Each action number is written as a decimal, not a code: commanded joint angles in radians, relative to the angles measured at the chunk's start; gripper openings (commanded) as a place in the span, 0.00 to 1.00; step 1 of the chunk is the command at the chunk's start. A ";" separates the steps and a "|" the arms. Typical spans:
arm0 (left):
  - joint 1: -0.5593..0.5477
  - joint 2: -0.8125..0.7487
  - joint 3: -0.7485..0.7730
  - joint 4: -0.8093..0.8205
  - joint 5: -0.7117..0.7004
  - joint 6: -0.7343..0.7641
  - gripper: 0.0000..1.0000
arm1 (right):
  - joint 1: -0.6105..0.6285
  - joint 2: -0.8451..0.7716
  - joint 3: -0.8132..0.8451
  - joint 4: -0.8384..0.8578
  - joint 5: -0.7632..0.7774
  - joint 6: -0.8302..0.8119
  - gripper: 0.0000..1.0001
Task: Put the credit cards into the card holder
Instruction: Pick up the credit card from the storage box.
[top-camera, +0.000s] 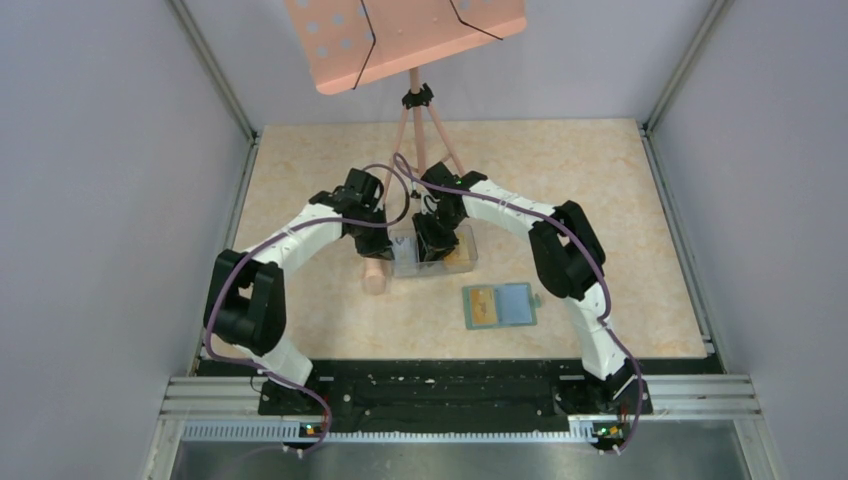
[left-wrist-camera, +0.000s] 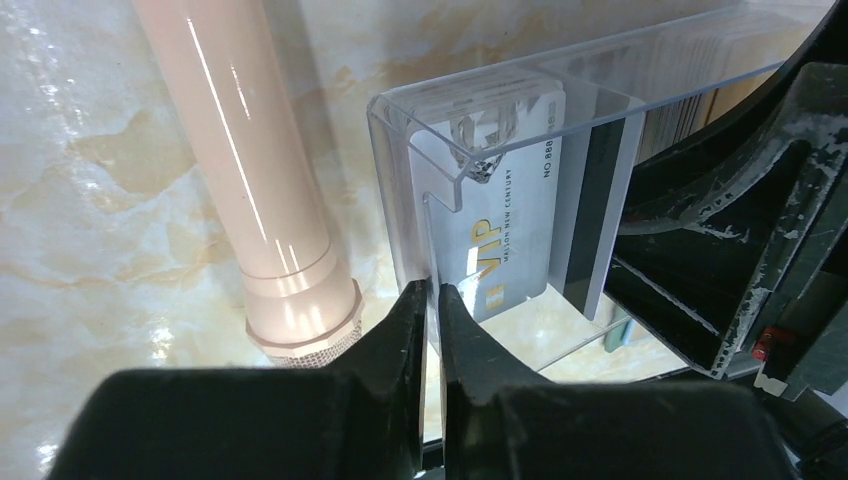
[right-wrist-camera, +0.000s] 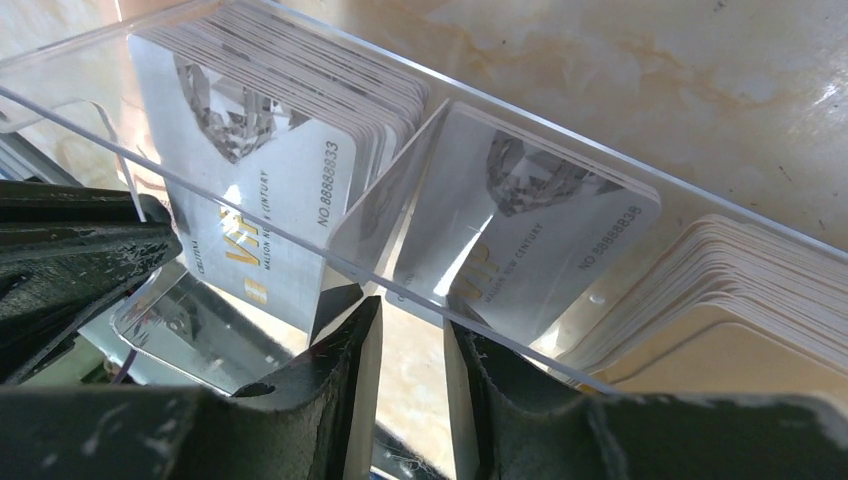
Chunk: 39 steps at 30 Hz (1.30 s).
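Note:
The clear plastic box (top-camera: 433, 252) stands at mid-table with upright credit cards in it. White-grey cards (left-wrist-camera: 505, 225) fill one end and orange-yellow cards (right-wrist-camera: 760, 330) the other. One white-grey card (right-wrist-camera: 530, 225) leans apart from its stack. My left gripper (left-wrist-camera: 433, 290) is shut on the box's end wall. My right gripper (right-wrist-camera: 412, 315) hovers at the box's long wall, just below the leaning card, its jaws a narrow gap apart with nothing between them. The green card holder (top-camera: 500, 305) lies open to the right of the box, an orange card in its left sleeve.
A pink microphone lies just left of the box, and its head (top-camera: 375, 280) rests beside the left gripper (top-camera: 395, 245). A stand's pink board (top-camera: 405, 35) hangs over the far table. Metal rails edge the table.

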 joint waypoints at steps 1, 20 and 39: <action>-0.005 -0.029 0.080 -0.053 -0.031 0.043 0.13 | -0.007 -0.005 0.014 0.005 -0.003 -0.003 0.30; -0.008 0.043 0.114 0.039 0.173 0.027 0.40 | -0.007 0.012 -0.001 0.050 -0.051 -0.001 0.30; -0.010 0.164 0.097 0.083 0.184 -0.014 0.35 | -0.037 0.006 -0.074 0.118 -0.119 0.042 0.30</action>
